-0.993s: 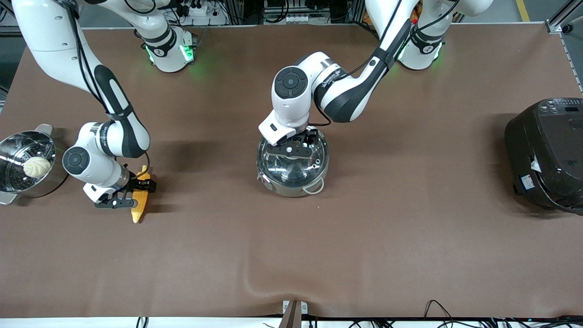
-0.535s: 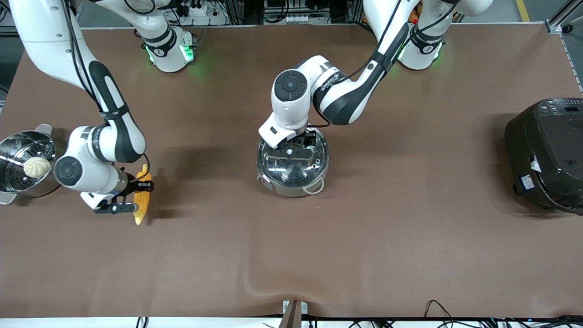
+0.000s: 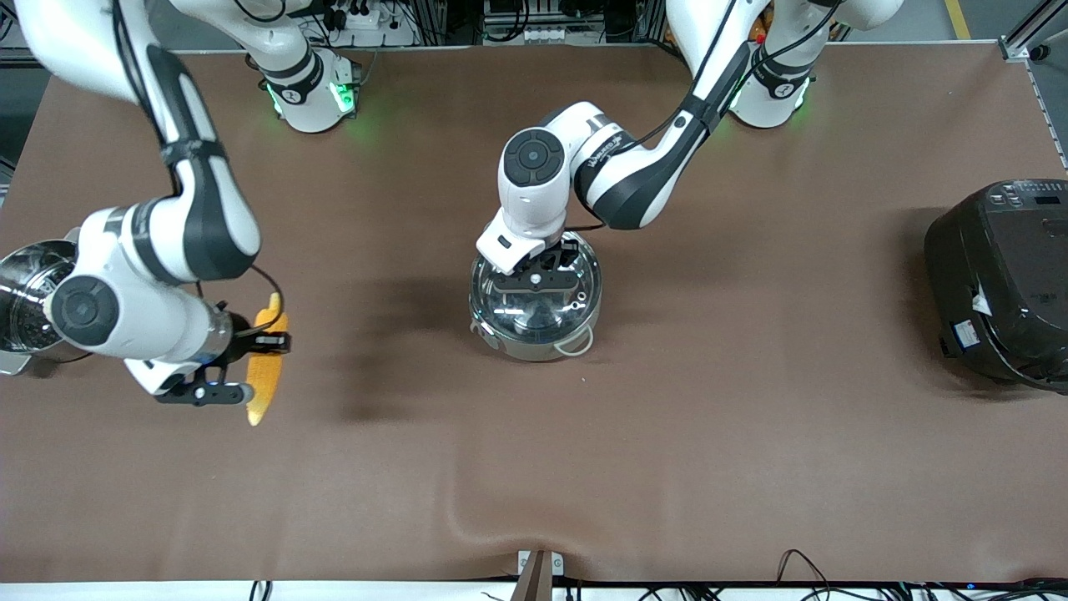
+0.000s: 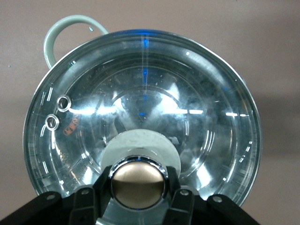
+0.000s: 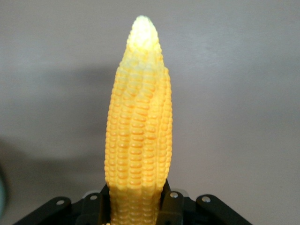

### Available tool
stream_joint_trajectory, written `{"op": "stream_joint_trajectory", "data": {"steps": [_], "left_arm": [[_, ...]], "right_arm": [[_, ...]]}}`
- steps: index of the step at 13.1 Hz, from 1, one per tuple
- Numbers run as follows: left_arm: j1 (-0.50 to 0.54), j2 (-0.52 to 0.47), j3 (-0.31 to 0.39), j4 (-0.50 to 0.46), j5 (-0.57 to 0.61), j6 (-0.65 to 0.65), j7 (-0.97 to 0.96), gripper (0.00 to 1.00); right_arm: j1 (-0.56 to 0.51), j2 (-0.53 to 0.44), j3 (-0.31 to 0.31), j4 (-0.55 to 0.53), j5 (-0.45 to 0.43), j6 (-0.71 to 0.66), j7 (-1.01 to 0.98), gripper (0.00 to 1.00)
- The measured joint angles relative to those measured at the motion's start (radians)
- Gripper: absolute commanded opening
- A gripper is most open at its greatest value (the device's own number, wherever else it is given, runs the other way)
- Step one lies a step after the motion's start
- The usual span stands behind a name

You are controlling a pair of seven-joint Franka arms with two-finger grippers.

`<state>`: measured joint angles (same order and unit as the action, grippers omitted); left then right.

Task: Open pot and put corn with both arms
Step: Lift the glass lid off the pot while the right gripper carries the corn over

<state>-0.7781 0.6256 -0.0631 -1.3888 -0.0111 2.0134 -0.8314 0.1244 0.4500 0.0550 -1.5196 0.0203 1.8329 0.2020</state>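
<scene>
The shiny steel pot point(image 3: 534, 334) stands mid-table with its glass lid point(image 3: 584, 288) on. My left gripper point(image 3: 536, 280) is over the lid, shut on the tan knob point(image 4: 138, 182), one finger on each side of it. The lid point(image 4: 187, 103) sits on the pot, and one light loop handle point(image 4: 54, 35) shows beside it. My right gripper point(image 3: 250, 355) is shut on the thick end of the yellow corn point(image 3: 265, 376) and holds it in the air over the table near the right arm's end. In the right wrist view the corn point(image 5: 139, 131) points away from the gripper point(image 5: 138, 204).
A steel steamer pot point(image 3: 17, 292) stands at the right arm's end, mostly hidden by that arm. A big black cooker point(image 3: 1001, 284) stands at the left arm's end. The brown table cover has a fold point(image 3: 492, 522) near the front edge.
My right arm has lifted the corn off the table and risen toward the camera. My left gripper has stayed on the lid's knob with only a slight shift.
</scene>
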Motion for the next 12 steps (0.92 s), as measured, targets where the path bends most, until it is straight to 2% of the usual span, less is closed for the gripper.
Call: {"op": "stream_joint_trajectory", "data": {"steps": [3, 5, 8, 10, 12], "left_arm": [[0.001, -0.025, 0.000, 0.010, -0.002, -0.001, -0.016, 0.00], [0.001, -0.064, 0.001, 0.022, -0.002, -0.025, -0.032, 0.00], [0.004, -0.119, 0.031, 0.023, -0.002, -0.058, -0.080, 0.00], [0.013, -0.137, 0.076, 0.023, -0.002, -0.061, -0.094, 0.00], [0.062, -0.152, 0.110, 0.024, -0.008, -0.073, -0.096, 0.00]], "right_arm": [[0.106, -0.020, 0.005, 0.086, 0.000, -0.113, 0.166, 0.00], [0.148, -0.023, 0.023, 0.118, 0.000, -0.140, 0.257, 0.00], [0.157, -0.022, 0.077, 0.123, 0.000, -0.141, 0.366, 0.00], [0.159, -0.022, 0.117, 0.131, 0.000, -0.138, 0.434, 0.00], [0.166, -0.022, 0.132, 0.140, 0.000, -0.138, 0.459, 0.00]]}}
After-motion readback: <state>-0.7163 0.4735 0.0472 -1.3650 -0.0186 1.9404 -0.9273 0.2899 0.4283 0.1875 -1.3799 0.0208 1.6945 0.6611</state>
